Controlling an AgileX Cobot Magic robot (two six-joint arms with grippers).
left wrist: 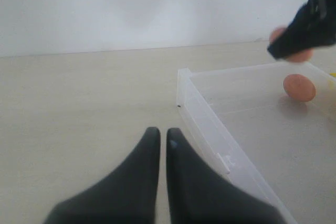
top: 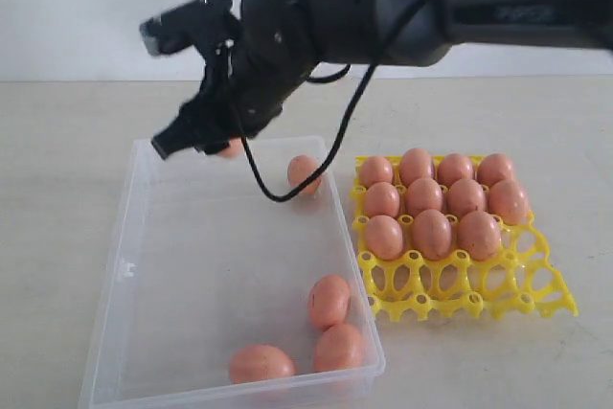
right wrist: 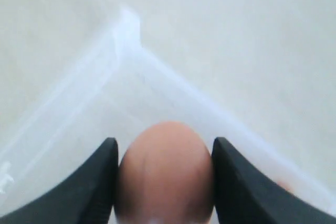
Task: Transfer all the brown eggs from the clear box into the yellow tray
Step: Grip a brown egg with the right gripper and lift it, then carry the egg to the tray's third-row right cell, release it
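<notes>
Right wrist view shows the right fingers (right wrist: 100,182) pinching a brown egg (right wrist: 165,171) by its sides at a corner of the clear box (right wrist: 126,30), evidently to carry it to the part-filled yellow tray (top: 460,299), while the left fingers (left wrist: 142,182) sit pressed together beside the box.

Clear box (top: 124,270): big, shallow, transparent plastic w/ low walls, lying flat, left of yellow tray (top: 536,304), sides just abt touching. Tray is a bright lattice of round cups. Brown eggs (top: 432,234), smooth orange-brown: 11 sit in tray, filling back 2 rows + 3 cups of 3rd row; front row unfilled. 4 loose in box: one (top: 305,172) by far right corner, two (top: 329,301) touching near front right corner, one (top: 261,364) on its side at front wall. Held egg (right wrist: 165,182) is up over box's far end, pinched betw fingers of right gripper (right wrist: 165,141).
</notes>
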